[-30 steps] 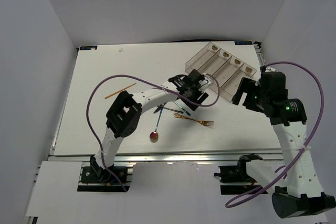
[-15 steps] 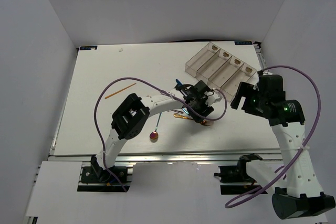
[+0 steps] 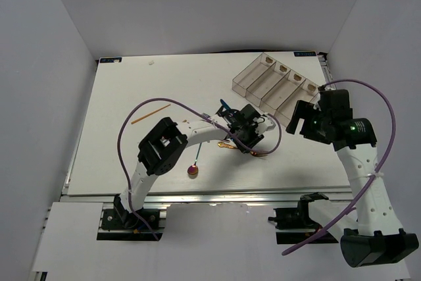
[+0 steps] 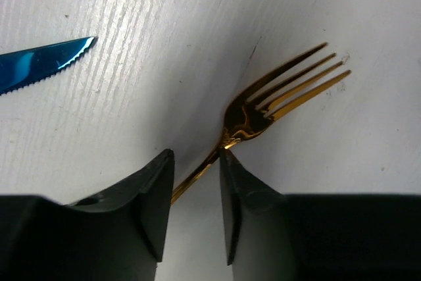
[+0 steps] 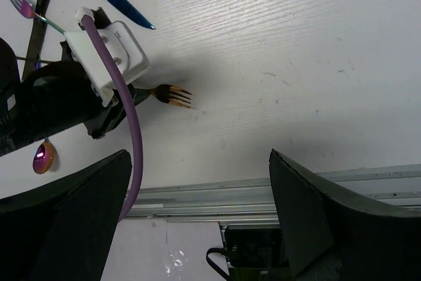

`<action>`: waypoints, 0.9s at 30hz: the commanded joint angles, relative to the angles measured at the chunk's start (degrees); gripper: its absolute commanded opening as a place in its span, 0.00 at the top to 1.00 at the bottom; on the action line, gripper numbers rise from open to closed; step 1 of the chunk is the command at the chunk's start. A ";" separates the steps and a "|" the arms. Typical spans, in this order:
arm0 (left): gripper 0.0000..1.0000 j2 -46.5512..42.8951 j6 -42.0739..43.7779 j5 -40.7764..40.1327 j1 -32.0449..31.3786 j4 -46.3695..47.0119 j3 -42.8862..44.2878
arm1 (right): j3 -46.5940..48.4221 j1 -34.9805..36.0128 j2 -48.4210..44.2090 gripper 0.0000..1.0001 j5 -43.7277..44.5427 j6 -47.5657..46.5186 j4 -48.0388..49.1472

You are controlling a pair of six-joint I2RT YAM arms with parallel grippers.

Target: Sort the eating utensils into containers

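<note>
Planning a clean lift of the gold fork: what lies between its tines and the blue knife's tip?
Nothing. In the left wrist view, only a bare stretch of white table separates the gold fork from the blue knife.

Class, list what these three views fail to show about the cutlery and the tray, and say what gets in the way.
- Left wrist view: handle end of the gold metal fork, hidden beneath the left gripper.
- Left wrist view: handle of the blue serrated knife, cut off by the left edge.
- Top view: contents of the clear smoky tray, too small.
</note>
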 commanded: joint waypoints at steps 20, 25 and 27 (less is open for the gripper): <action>1.00 0.06 -9.98 -9.46 -7.60 0.36 -11.54 | 1.53 0.23 -0.57 0.11 0.62 2.46 5.12; 1.00 0.50 -15.26 -13.33 -7.60 -3.50 -5.92 | 0.83 0.14 -1.28 0.11 -2.02 6.24 6.09; 1.00 -0.46 -19.21 -17.10 -7.60 -5.17 -2.59 | 0.92 0.14 -1.63 0.11 -2.02 7.30 6.09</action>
